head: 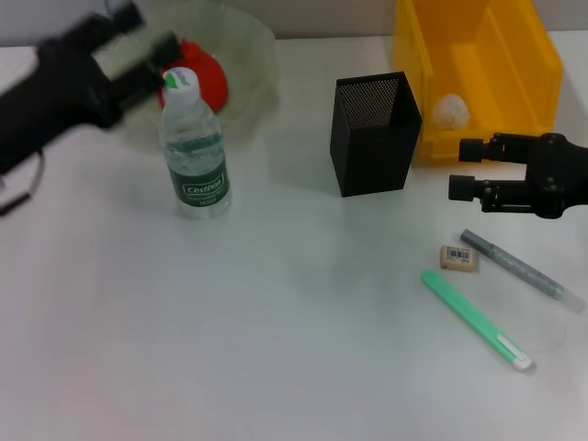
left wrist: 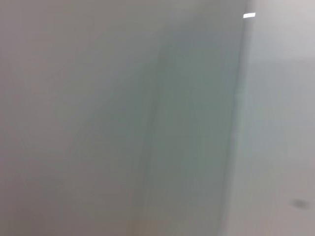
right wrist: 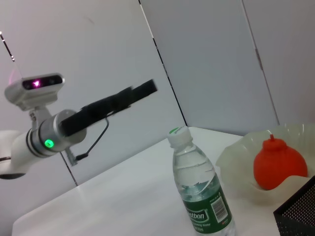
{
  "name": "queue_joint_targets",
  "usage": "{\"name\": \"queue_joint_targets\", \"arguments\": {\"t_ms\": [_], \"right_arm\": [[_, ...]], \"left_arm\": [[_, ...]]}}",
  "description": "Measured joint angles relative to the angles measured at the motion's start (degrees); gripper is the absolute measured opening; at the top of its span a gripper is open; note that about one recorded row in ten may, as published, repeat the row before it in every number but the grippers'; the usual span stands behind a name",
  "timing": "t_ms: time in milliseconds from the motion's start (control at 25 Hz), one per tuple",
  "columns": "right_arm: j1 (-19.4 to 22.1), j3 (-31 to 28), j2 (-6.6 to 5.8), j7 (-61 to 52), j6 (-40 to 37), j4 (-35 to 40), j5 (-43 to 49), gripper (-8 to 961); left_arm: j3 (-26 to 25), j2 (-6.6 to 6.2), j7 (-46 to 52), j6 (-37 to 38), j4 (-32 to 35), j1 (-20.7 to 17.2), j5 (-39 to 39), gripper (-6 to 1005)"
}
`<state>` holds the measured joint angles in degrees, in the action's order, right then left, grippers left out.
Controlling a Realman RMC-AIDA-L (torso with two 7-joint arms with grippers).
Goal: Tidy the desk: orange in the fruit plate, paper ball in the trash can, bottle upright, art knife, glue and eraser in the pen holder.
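I watched the left gripper [head: 152, 50], fingers apart and empty, hover at eleven o'clock of the upright bottle [head: 194, 147] beside the orange [head: 204, 78] in the fruit plate [head: 248, 46], while the right gripper [head: 464, 168], jaws spread, waited at one o'clock of the eraser [head: 459, 258].

I see a white table [head: 276, 349] carrying the upright bottle [head: 194, 147], the fruit plate [head: 248, 55], the pen holder [head: 374, 133] and the trash can [head: 478, 73]. Near its right edge lie the eraser [head: 459, 258], a grey pen [head: 522, 270] and a green art knife [head: 475, 319].
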<state>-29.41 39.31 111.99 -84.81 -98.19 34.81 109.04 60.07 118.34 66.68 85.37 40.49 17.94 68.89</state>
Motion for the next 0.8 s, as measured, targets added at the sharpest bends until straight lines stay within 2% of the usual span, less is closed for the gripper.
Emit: {"name": "queue_joint_targets", "arguments": {"t_ms": [200, 280, 320, 360, 400, 440, 480, 520, 560, 680, 760, 800], "right_arm": [[-0.5, 0.2, 0.02, -3.1, 0.4, 1.6, 0.4, 767], [-1.1, 0.3, 0.41, -8.3, 0.4, 5.4, 2.6, 767], [-1.4, 0.3, 0.68, -10.6, 0.4, 7.2, 4.0, 767], [-1.8, 0.3, 1.23, -14.3, 0.5, 10.0, 6.7, 767], [-1.8, 0.3, 1.23, -14.3, 0.5, 10.0, 6.7, 767], [-2.2, 0.3, 1.61, -16.7, 0.5, 11.9, 8.5, 767], [-3.5, 0.3, 3.17, -24.5, 0.6, 19.0, 16.2, 767], [-3.5, 0.3, 3.17, -24.5, 0.6, 19.0, 16.2, 767], [-4.1, 0.3, 3.89, -27.3, 0.6, 21.8, 19.9, 767], [-6.7, 1.4, 6.91, -35.9, 0.8, 30.1, 32.3, 767], [-7.2, 2.4, 7.16, -37.4, 1.0, 30.8, 34.1, 767], [-7.9, 6.2, 7.12, -40.5, 1.9, 30.7, 36.0, 767]], "left_arm": [[8.5, 0.28, -4.1, 2.4, -3.5, 0.1, 1.0, 695], [12.8, 0.44, -7.4, 0.4, -8.5, 2.0, 0.8, 695], [12.8, 0.44, -7.4, 0.4, -8.5, 2.0, 0.8, 695], [13.7, 0.55, -8.9, -0.3, -12.1, 3.7, 0.6, 695], [13.7, 0.55, -8.9, -0.3, -12.1, 3.7, 0.6, 695], [13.8, 0.62, -10.1, -0.5, -14.4, 4.9, 0.6, 695], [13.8, 0.67, -11.2, -0.7, -16.1, 5.7, 0.5, 695], [13.7, 0.72, -12.3, -0.8, -17.8, 6.5, 0.3, 695], [13.7, 0.77, -13.4, -1.1, -19.2, 7.2, -0.1, 695], [13.9, 0.80, -15.3, -2.1, -21.3, 8.0, -1.9, 695], [14.0, 0.80, -15.5, -2.6, -21.7, 8.1, -2.6, 695], [13.9, 0.81, -15.6, -3.0, -21.7, 8.2, -2.7, 695]]}}
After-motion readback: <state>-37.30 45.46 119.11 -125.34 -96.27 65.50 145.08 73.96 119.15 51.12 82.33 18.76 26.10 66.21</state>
